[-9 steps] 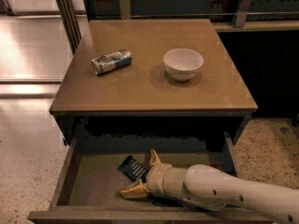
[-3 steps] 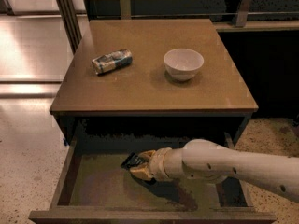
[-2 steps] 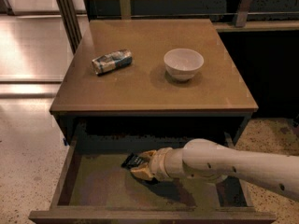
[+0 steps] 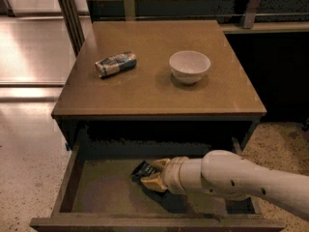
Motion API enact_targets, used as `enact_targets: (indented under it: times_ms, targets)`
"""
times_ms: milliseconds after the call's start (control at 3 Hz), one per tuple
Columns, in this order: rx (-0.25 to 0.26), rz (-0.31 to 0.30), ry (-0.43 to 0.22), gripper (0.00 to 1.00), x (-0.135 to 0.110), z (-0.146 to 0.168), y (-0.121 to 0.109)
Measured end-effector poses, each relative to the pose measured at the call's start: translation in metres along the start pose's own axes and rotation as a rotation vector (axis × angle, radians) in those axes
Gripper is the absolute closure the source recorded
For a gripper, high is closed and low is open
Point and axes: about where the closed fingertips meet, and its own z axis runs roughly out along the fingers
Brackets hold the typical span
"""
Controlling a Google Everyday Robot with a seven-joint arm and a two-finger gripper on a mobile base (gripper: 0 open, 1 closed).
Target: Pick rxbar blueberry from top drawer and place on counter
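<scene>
Compared with three seconds before, the gripper (image 4: 149, 174) had shifted a little toward 12 o'clock inside the top drawer (image 4: 101, 190). Its tan fingers (image 4: 155, 182), spread wide back then, were now clenched on the rxbar blueberry (image 4: 141, 170). Against the frames from a second or less before, almost nothing had changed. The bar was in the grasp near the middle of the drawer floor, and only its dark end poked out of the gripper toward 10 o'clock. Whether it was lifted clear of the floor or was touching it could not be told.

The pale arm (image 4: 241, 178) reached in from 4 o'clock and covered the right half of the drawer, hiding the floor beneath it. The drawer was pulled out, its olive-brown floor bare at 9 o'clock of the gripper.

Above, the table (image 4: 154, 95) carried two things, well apart. A silvery-blue can (image 4: 115, 64) lay on its side toward 9 o'clock, and a white bowl (image 4: 189, 65) stood upright toward 3 o'clock. The table's front edge overhung the back of the drawer, directly above the gripper at 12 o'clock.
</scene>
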Motion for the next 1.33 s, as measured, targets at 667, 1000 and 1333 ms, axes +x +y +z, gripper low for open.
enact_targets:
  times_ms: [667, 1000, 1333]
  targets:
    - [0.037, -0.114, 0.052, 1.00, -0.033, -0.059, -0.013]
    - [0.046, -0.175, 0.033, 1.00, -0.060, -0.078, -0.028]
    - [0.050, -0.253, 0.009, 1.00, -0.099, -0.091, -0.038]
